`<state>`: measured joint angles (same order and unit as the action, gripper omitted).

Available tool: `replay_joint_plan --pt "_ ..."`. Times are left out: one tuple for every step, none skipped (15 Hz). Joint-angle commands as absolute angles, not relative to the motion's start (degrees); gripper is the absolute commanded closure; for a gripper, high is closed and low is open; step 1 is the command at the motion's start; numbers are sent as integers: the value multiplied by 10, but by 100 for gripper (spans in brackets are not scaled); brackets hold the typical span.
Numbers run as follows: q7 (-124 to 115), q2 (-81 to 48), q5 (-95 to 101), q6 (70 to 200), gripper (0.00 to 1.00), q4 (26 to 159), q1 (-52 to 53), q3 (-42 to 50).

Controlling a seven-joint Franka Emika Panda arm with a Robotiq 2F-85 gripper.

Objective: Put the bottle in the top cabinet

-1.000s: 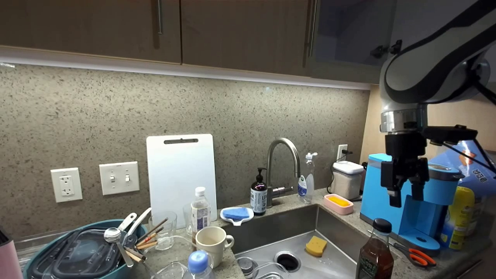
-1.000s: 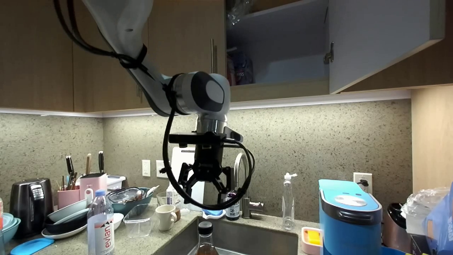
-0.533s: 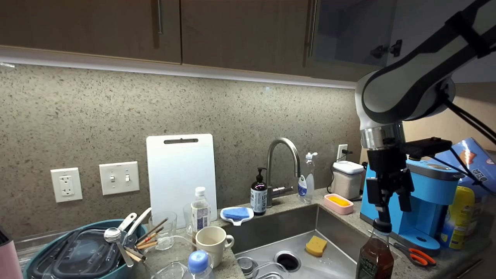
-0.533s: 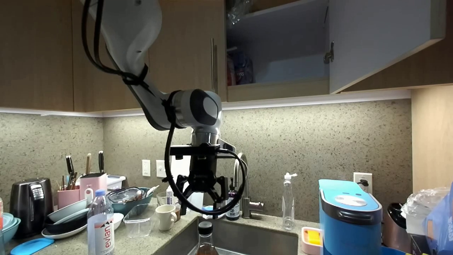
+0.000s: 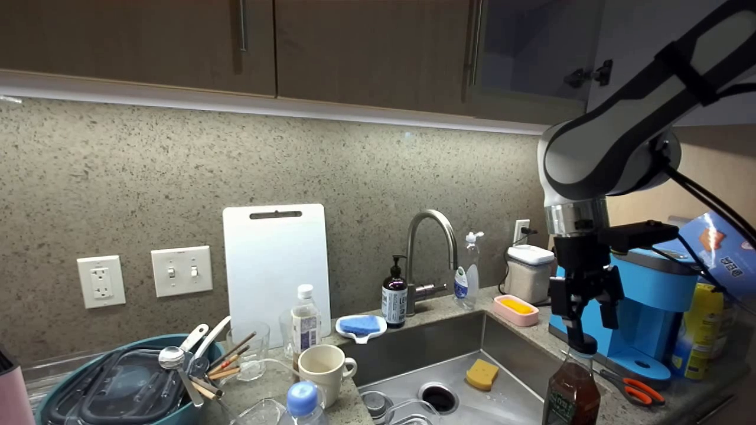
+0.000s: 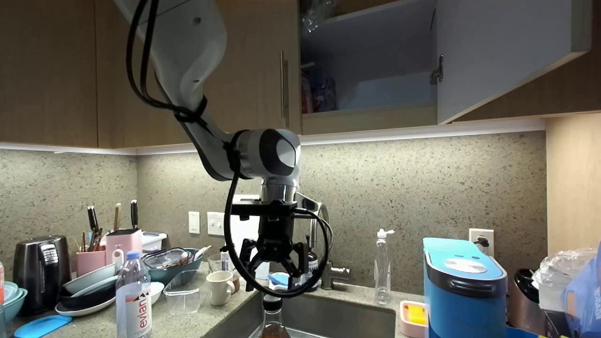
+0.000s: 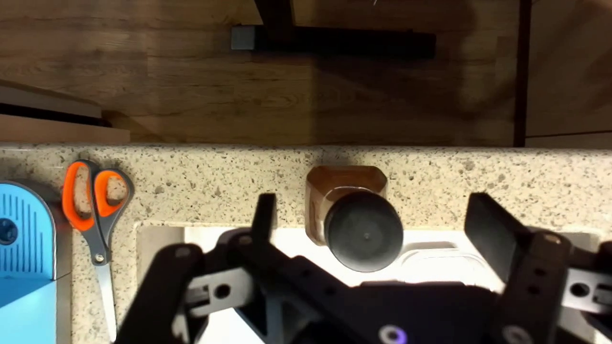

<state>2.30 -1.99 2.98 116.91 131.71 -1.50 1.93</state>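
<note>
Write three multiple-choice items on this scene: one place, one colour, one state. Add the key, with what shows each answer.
1. Where do the orange-handled scissors lie?
A) In the sink
B) On the speckled countertop, beside the blue coffee machine
C) In the teal tub

2. What colour is the cap on the amber-brown bottle?
A) Black
B) White
C) Red

3. How does the gripper stand?
A) Shut on the bottle
B) Shut on nothing
C) Open

1: B, the wrist view shows them on the stone next to the machine.
2: A, it looks black in all three views.
3: C, its fingers stand wide apart in the wrist view.
</note>
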Motion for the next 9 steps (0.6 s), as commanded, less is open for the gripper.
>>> replay_joint_plan --pt "13 -46 25 1187 0 1308 -28 31" --pt "0 -49 33 1175 0 1304 -28 34" --pt "-34 -54 57 1184 0 1302 -26 37" --pt "6 -44 36 1175 0 1308 -27 34" --pt "1 -47 38 1175 0 1306 -27 35" --pt "1 -48 38 1175 0 1306 -27 34" --pt "1 -48 38 1174 0 1306 -26 33" --pt "1 -48 38 1174 0 1306 -25 33" --pt "4 -47 36 1176 0 1308 -25 33"
